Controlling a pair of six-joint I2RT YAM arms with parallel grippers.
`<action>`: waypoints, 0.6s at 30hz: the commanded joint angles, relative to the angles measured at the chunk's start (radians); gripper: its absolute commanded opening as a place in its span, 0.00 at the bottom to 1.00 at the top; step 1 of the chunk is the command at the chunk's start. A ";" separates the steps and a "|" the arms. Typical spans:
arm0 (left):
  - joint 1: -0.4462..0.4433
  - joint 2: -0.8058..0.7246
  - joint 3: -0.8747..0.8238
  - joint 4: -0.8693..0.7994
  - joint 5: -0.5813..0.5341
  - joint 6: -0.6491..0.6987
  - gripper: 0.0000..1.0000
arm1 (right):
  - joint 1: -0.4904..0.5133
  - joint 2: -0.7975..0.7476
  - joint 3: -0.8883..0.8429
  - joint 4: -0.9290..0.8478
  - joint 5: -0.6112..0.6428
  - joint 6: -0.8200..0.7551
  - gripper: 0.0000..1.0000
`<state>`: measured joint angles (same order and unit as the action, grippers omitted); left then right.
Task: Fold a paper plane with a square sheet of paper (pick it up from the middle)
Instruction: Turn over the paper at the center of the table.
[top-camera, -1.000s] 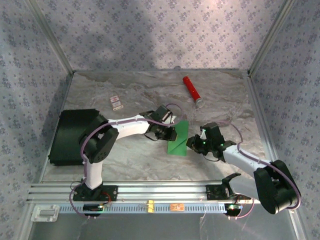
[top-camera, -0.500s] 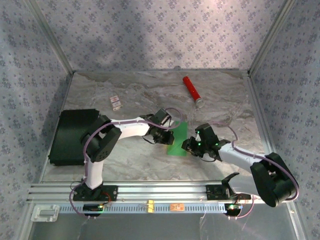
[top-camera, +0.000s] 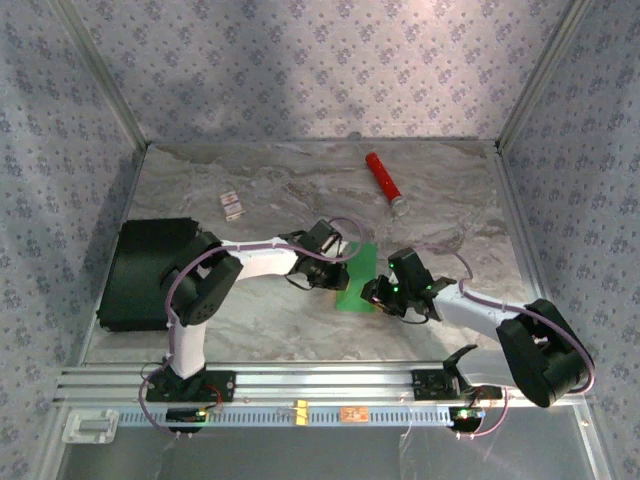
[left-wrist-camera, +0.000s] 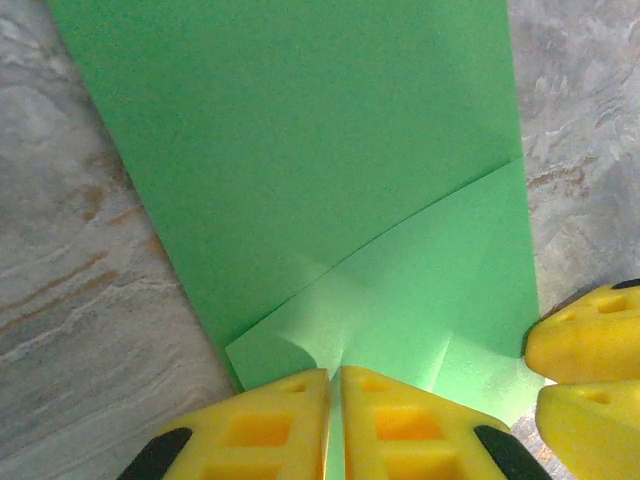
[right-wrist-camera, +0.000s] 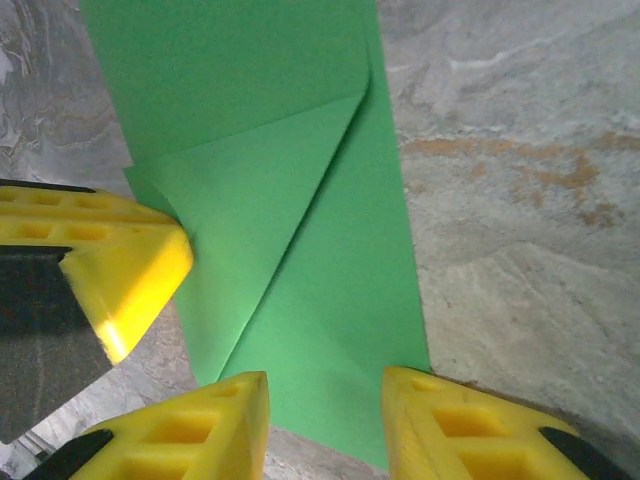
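The green paper (top-camera: 358, 290) lies on the marble table (top-camera: 250, 190), about in the middle, between the two grippers, and one corner is folded over as a triangle. The left gripper (left-wrist-camera: 335, 385) has its fingers pressed together on the paper's edge. The right gripper (right-wrist-camera: 325, 400) has its fingers spread above the paper's end.
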<state>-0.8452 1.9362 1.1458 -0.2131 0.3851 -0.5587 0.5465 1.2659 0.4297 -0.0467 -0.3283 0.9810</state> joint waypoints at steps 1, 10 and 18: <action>-0.011 -0.011 -0.035 -0.030 -0.006 -0.012 0.12 | 0.008 -0.002 0.023 -0.037 0.021 0.019 0.36; -0.013 -0.019 -0.054 -0.013 -0.018 -0.022 0.12 | 0.014 -0.004 0.027 -0.055 0.029 0.013 0.37; -0.013 -0.019 -0.055 -0.015 -0.017 -0.022 0.12 | 0.016 0.013 0.031 -0.035 0.019 0.013 0.38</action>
<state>-0.8490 1.9205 1.1152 -0.1787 0.3840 -0.5766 0.5552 1.2663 0.4313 -0.0616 -0.3244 0.9836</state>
